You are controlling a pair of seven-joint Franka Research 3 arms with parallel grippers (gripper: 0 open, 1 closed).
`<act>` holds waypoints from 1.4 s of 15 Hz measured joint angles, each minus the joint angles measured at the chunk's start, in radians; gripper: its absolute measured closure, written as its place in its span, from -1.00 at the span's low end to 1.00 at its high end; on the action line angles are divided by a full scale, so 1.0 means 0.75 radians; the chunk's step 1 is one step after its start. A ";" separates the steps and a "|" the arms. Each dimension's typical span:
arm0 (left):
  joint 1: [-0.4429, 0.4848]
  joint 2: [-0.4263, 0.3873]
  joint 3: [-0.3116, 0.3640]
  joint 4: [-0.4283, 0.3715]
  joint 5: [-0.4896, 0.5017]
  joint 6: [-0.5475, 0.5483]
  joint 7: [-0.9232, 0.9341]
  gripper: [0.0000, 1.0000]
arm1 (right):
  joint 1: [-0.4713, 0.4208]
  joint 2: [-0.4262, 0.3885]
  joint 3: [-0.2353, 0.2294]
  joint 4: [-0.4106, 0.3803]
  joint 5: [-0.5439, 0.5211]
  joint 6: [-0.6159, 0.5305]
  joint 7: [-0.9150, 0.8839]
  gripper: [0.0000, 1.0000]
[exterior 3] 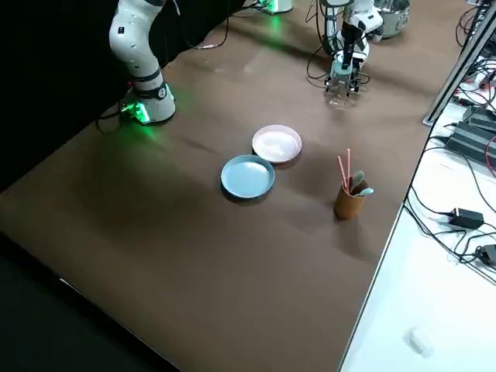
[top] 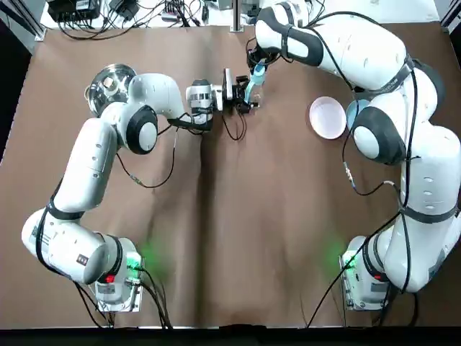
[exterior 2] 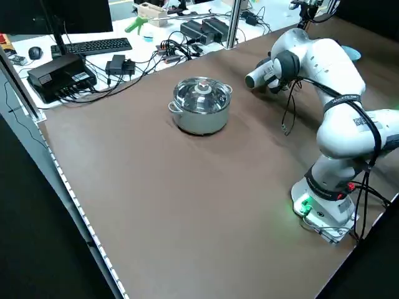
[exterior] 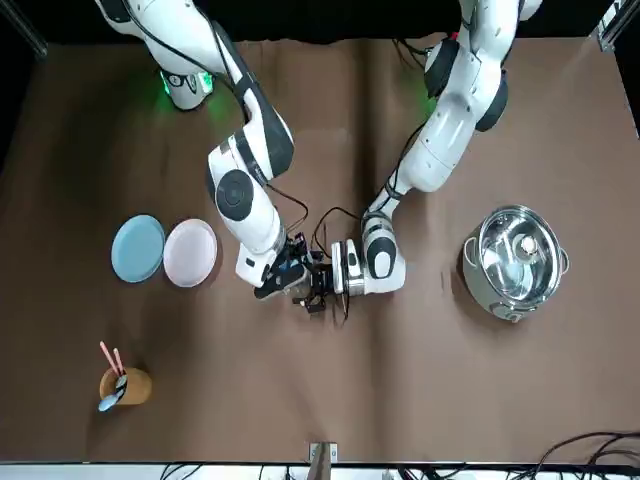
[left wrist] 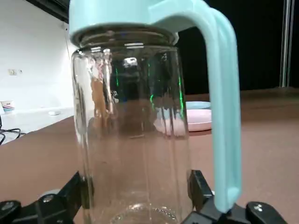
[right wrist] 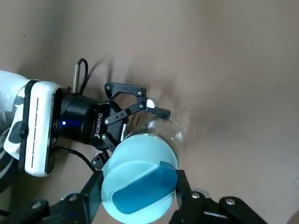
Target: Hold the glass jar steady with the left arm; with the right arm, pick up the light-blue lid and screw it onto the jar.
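The glass jar (left wrist: 133, 140) stands upright on the brown table (top: 238, 216) at the far middle. My left gripper (top: 247, 94) reaches in from the side, low down, and is shut on the jar; its fingers (left wrist: 77, 193) press the jar's base on both sides. The light-blue lid (left wrist: 121, 18) sits on the jar's mouth, and its strap handle (left wrist: 226, 116) hangs down one side. My right gripper (right wrist: 138, 189) comes down from above, with its fingers (right wrist: 93, 189) against the lid's (right wrist: 138, 182) rim on both sides. The jar (right wrist: 161, 126) shows below the lid.
A steel pot (top: 110, 83) with its lid on stands at the far left, behind the left arm. On the right lies a pink plate (top: 328, 117) next to a blue plate (exterior: 138, 248). A cup of utensils (exterior: 124, 384) stands near the far right edge. Cables run along the far edge.
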 joint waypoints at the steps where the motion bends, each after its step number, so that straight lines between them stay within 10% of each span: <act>1: 0.000 0.000 0.000 0.000 0.000 0.000 0.001 -0.87 | -0.001 0.000 0.000 0.000 0.002 -0.003 0.057 -0.33; 21: -0.002 0.000 0.000 0.001 0.000 0.000 0.011 -0.87 | -0.042 0.002 0.001 0.003 0.123 -0.045 0.776 -0.33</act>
